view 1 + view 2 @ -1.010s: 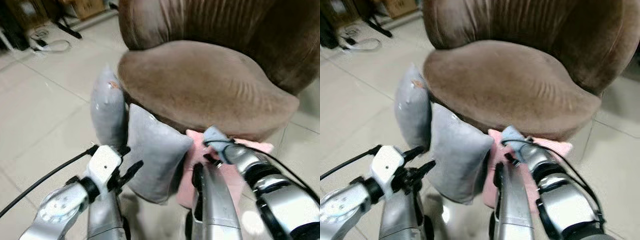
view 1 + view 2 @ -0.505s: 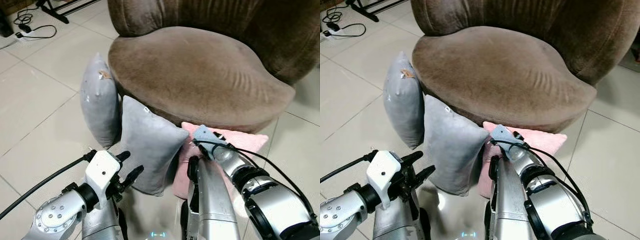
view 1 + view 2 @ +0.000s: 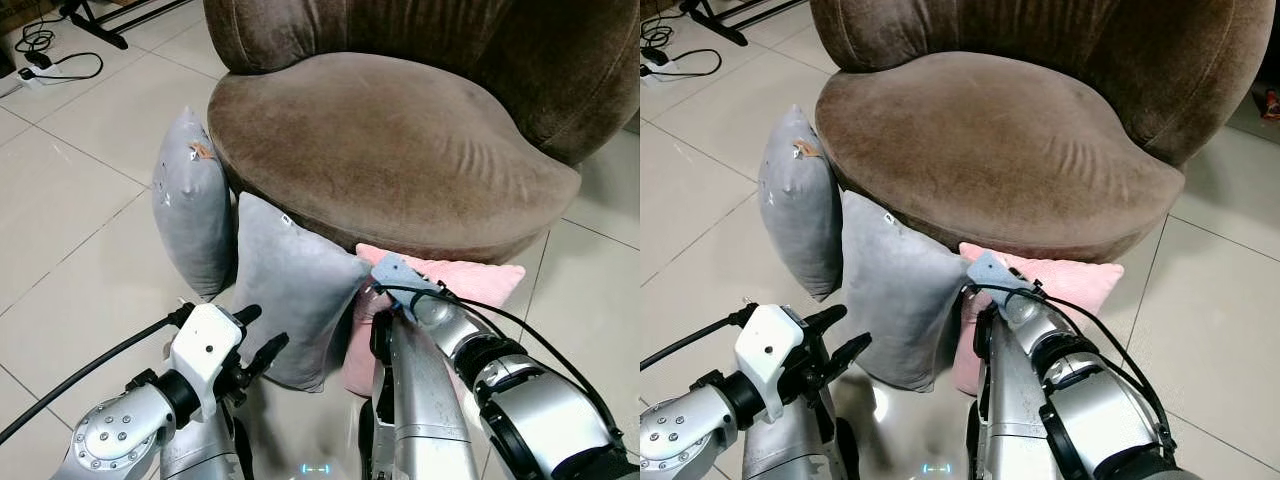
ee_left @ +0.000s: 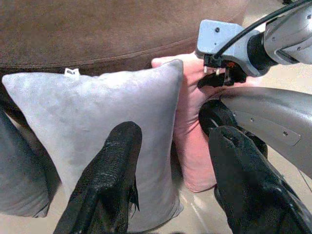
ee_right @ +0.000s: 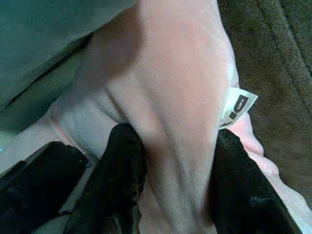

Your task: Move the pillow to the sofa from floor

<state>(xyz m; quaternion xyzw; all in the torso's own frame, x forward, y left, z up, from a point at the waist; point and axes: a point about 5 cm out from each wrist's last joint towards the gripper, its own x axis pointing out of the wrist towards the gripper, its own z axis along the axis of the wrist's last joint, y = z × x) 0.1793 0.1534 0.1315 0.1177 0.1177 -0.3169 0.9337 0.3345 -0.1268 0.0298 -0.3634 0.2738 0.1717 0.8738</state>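
Brown velvet sofa (image 3: 400, 150), round-seated, occupies the upper part of the head views; taken as landmark. It stands on a pale tiled floor (image 3: 70, 200). Three pillows on the floor lean against the sofa's front base. Middle grey pillow (image 3: 290, 290) stands upright on its lower edge, its top corner touching the underside of the seat rim, a small white tag near that corner. Second grey pillow (image 3: 192, 200) stands upright against the sofa's left flank, just beside the middle one, with a small orange-brown mark near its top. Pink pillow (image 3: 470, 285) is wedged under the sofa's front rim, on the right of the middle grey pillow and touching it; it is still on the floor, not on the seat. Right tool (image 5: 170, 185) is at the pink pillow, in front of the sofa base: the right wrist view shows its two black fingers (image 5: 122, 170) on either side of a bunched fold of pink fabric, closed in on that fold and gripping it; a white label on the pillow shows beside one finger. Left tool (image 4: 170, 180) hovers in front of the sofa, facing the middle grey pillow; its fingers are spread wide apart with nothing between them, and whether they touch the grey fabric cannot be told. A black cable (image 3: 60, 60) lies on the floor well to the left of the sofa, beside a dark stand leg.
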